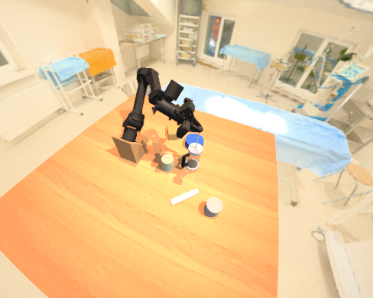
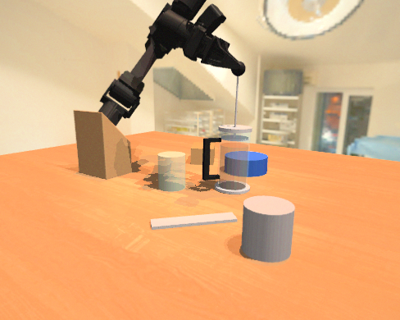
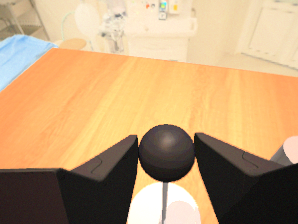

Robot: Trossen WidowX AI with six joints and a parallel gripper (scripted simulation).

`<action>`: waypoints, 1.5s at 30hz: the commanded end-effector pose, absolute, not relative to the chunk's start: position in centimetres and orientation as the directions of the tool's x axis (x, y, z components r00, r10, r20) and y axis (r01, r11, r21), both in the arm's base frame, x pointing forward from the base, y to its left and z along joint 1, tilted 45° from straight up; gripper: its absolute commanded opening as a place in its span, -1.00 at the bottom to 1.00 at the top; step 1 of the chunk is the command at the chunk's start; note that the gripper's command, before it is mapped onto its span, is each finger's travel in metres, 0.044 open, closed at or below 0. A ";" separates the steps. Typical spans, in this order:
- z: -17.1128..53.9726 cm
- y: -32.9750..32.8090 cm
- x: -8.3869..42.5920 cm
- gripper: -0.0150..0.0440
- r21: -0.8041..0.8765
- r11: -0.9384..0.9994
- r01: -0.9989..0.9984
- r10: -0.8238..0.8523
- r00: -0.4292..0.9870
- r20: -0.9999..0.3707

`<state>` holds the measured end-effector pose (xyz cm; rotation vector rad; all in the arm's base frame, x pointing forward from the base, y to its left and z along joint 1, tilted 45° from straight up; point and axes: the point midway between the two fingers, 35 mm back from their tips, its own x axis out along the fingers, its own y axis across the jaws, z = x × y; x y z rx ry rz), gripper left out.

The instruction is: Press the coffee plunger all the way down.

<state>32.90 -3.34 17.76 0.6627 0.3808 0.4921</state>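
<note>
- Here the plunger knob (image 3: 166, 152), a dark ball, sits pinched between the two black fingers of the gripper (image 2: 238, 68); in the wrist view both fingers touch its sides.
- The thin plunger rod (image 2: 236, 100) runs straight down from the knob to the pale lid (image 2: 234, 128) of the coffee press (image 2: 234, 164), and the rod is at full height, with the knob well above the lid.
- The press stands upright on the orange table (image 2: 69, 246), toward the far edge and nearer the arm's base than the near corners; its black handle (image 2: 210, 159) faces the pale green cylinder (image 2: 171, 171) just beside it.
- A blue disc-shaped block (image 2: 246, 163) shows through and behind the clear wall of the press.
- The brown wedge block (image 2: 99, 145) sits by the arm's base, beyond the green cylinder.
- Nearer the front edge lie a flat white strip (image 2: 193, 220) and a grey cylinder (image 2: 268, 227), close together but apart, both well clear of the press.
</note>
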 end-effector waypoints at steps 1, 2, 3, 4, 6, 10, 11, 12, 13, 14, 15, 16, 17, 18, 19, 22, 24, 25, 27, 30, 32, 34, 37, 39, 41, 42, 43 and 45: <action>16.5 -2.6 33.0 -0.06 0.672 0.678 -0.298 0.549 0.813 -0.193; 16.4 -2.5 33.0 -0.06 0.671 0.678 -0.298 0.549 0.813 -0.193; 16.2 -2.4 33.1 -0.06 0.671 0.679 -0.298 0.549 0.813 -0.194; 16.1 -2.3 33.1 -0.06 0.671 0.679 -0.298 0.549 0.813 -0.194; 15.9 -2.1 33.2 -0.06 0.671 0.679 -0.298 0.549 0.813 -0.195; 15.4 -1.7 33.3 -0.06 0.671 0.680 -0.297 0.549 0.813 -0.196; 15.2 -1.6 33.3 -0.06 0.671 0.680 -0.297 0.549 0.813 -0.196; 15.1 -1.5 33.3 -0.06 0.670 0.680 -0.297 0.549 0.813 -0.196; 15.0 -1.4 33.4 -0.06 0.670 0.680 -0.297 0.549 0.813 -0.196; 14.9 -1.2 33.4 -0.06 0.670 0.680 -0.297 0.549 0.813 -0.196; 14.8 -1.1 33.4 -0.06 0.670 0.680 -0.297 0.549 0.813 -0.196; 14.6 -1.0 33.4 -0.06 0.670 0.680 -0.297 0.549 0.813 -0.197; 14.5 -0.9 33.4 -0.06 0.670 0.680 -0.297 0.549 0.813 -0.197; 14.4 -0.8 33.5 -0.06 0.670 0.680 -0.297 0.549 0.813 -0.197; 14.3 -0.7 33.5 -0.06 0.670 0.680 -0.297 0.549 0.813 -0.197; 13.9 -0.3 33.5 -0.06 0.670 0.680 -0.297 0.549 0.813 -0.197; 13.7 -0.1 33.6 -0.06 0.670 0.680 -0.297 0.548 0.813 -0.197; 13.6 0.0 33.6 -0.06 0.670 0.680 -0.297 0.548 0.813 -0.197; 13.3 0.2 33.6 -0.06 0.670 0.680 -0.297 0.548 0.813 -0.196; 13.0 0.6 33.7 -0.06 0.670 0.680 -0.297 0.548 0.813 -0.196; 12.8 0.9 33.7 -0.06 0.671 0.680 -0.297 0.548 0.813 -0.195; 12.5 1.1 33.7 -0.06 0.671 0.679 -0.297 0.548 0.813 -0.195; 12.2 1.5 33.8 -0.06 0.671 0.679 -0.298 0.548 0.814 -0.194; 12.0 1.7 33.8 -0.06 0.672 0.678 -0.298 0.548 0.814 -0.193; 11.8 2.0 33.8 -0.06 0.672 0.678 -0.298 0.548 0.814 -0.192; 11.7 2.1 33.8 -0.06 0.672 0.678 -0.298 0.548 0.814 -0.191; 11.6 2.2 33.9 -0.06 0.672 0.677 -0.298 0.548 0.814 -0.191; 11.5 2.5 33.9 -0.06 0.673 0.677 -0.299 0.548 0.814 -0.190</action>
